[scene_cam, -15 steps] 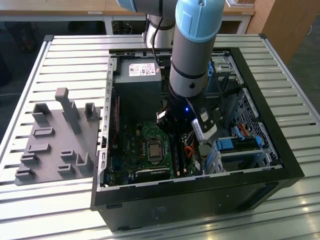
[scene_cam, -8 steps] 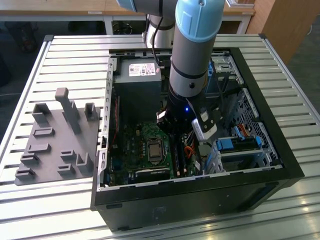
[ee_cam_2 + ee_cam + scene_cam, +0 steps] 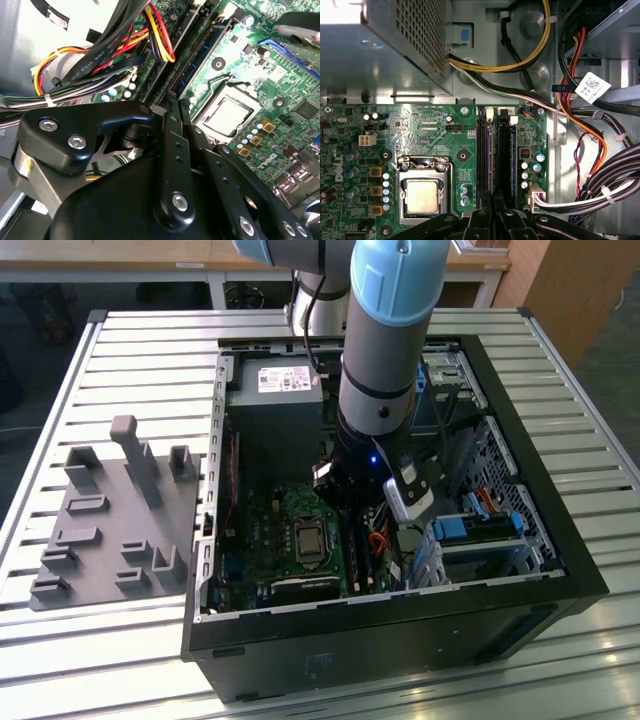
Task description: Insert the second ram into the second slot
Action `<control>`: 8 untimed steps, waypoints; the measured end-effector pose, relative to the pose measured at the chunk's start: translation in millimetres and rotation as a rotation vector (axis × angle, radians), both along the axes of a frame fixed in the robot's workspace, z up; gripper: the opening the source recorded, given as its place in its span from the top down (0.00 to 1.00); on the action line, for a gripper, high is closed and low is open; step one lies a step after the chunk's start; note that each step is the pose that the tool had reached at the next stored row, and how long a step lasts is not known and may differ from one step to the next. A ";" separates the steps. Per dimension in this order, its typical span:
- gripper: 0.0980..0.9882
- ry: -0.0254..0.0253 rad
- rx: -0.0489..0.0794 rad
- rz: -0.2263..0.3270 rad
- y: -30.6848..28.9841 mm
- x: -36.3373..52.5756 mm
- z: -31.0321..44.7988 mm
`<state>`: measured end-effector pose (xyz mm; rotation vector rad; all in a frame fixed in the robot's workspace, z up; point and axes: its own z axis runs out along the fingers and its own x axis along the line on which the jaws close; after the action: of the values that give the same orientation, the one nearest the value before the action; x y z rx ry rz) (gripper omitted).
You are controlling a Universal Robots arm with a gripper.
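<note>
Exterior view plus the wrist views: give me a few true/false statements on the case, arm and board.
1. The processor socket holds a bare chip with no cooler on it. True.
2. The grey fixture plate sits inside the computer case. False: it lies on the slatted table, at the exterior view's left of the case.
3. The arm is parked outside the case. False: it reaches down into the open case, over the motherboard.
4. In the first wrist view, the memory slots lie between the processor socket and the cable bundle. True.
5. The case lies on its side with the side panel off. True.
</note>
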<state>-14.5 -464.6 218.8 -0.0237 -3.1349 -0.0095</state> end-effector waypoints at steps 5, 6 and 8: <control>0.96 -0.0001 0.000 0.000 0.0 0.0 -1.0; 0.96 -0.0001 0.000 0.000 0.0 0.0 -1.3; 0.96 -0.0001 0.000 0.000 0.0 0.0 -1.7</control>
<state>-14.5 -464.6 217.0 -0.0236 -3.1349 -0.0097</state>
